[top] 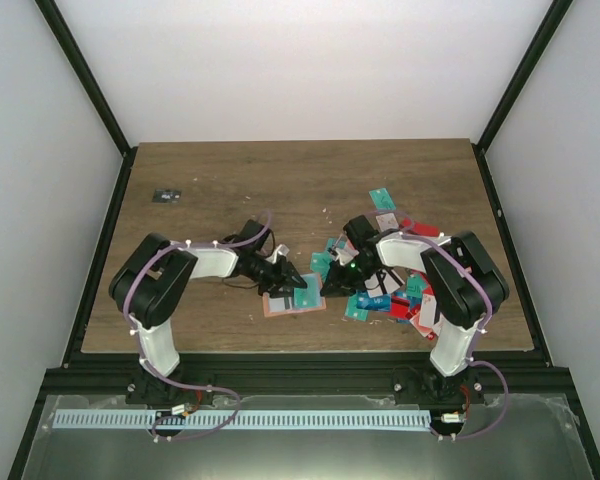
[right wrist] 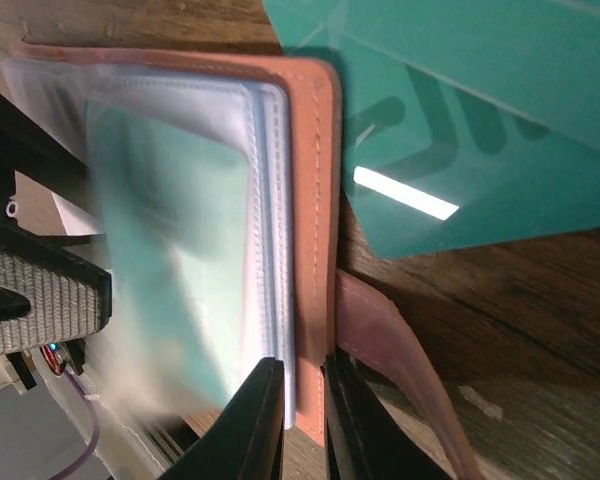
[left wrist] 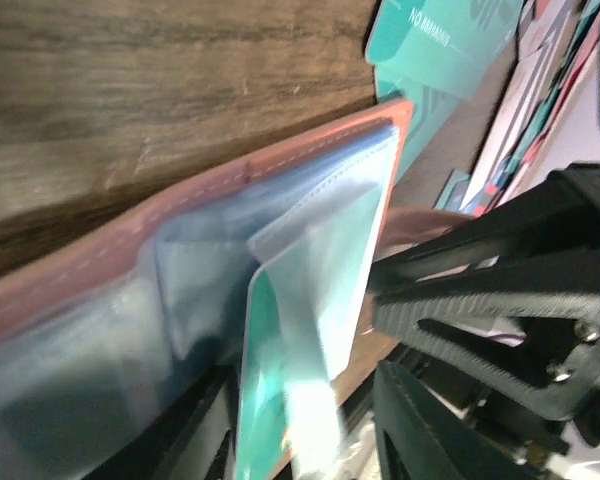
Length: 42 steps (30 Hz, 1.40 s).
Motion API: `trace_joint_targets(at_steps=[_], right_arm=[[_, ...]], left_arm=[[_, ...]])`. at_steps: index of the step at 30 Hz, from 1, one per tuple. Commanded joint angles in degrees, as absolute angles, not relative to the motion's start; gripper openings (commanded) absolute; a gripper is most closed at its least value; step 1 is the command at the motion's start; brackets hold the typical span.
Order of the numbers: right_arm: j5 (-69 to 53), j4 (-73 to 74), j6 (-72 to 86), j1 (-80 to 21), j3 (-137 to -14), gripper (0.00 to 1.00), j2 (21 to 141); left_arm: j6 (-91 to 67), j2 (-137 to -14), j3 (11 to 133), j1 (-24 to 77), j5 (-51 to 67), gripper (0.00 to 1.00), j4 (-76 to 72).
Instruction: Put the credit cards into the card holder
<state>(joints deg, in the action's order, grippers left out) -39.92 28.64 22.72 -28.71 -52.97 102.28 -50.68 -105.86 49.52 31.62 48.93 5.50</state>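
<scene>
Holder (right wrist: 315,200) sits pinched at its edge in your right gripper (right wrist: 302,378), while your left gripper (left wrist: 305,385) stands parted around a teal card (left wrist: 262,345).

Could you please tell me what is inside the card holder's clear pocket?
A teal card shows through the clear pocket of the card holder; anything behind it is covered.

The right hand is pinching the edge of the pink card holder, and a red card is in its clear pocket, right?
Not quite. The card in the clear pocket is teal, not red; the right wrist view shows it. The right hand does pinch the edge of the pink card holder.
</scene>
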Motion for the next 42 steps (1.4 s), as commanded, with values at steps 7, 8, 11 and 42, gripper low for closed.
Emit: trace_joint_targets(at_steps=[7, 8, 11, 42], right_arm=[[-40.0, 28.4, 24.0, -28.8, -56.8, 0.14, 102.2], [-40.1, 28.2, 24.2, -28.8, -56.9, 0.14, 102.4], [-40.5, 27.3, 25.2, -28.8, -57.0, 0.14, 102.4], [-45.3, 15.0, 34.6, -30.9, -46.8, 0.1, 99.6]], left_arm=[[-38.0, -102.5, 53.5, 31.8, 44.9, 0.58, 27.0], [-37.2, -102.4, 54.0, 31.8, 44.8, 0.58, 28.0], [-35.1, -101.4, 55.6, 31.7, 43.7, 0.63, 31.7], [-26.2, -99.7, 58.0, 41.0, 35.7, 0.3, 45.2]])
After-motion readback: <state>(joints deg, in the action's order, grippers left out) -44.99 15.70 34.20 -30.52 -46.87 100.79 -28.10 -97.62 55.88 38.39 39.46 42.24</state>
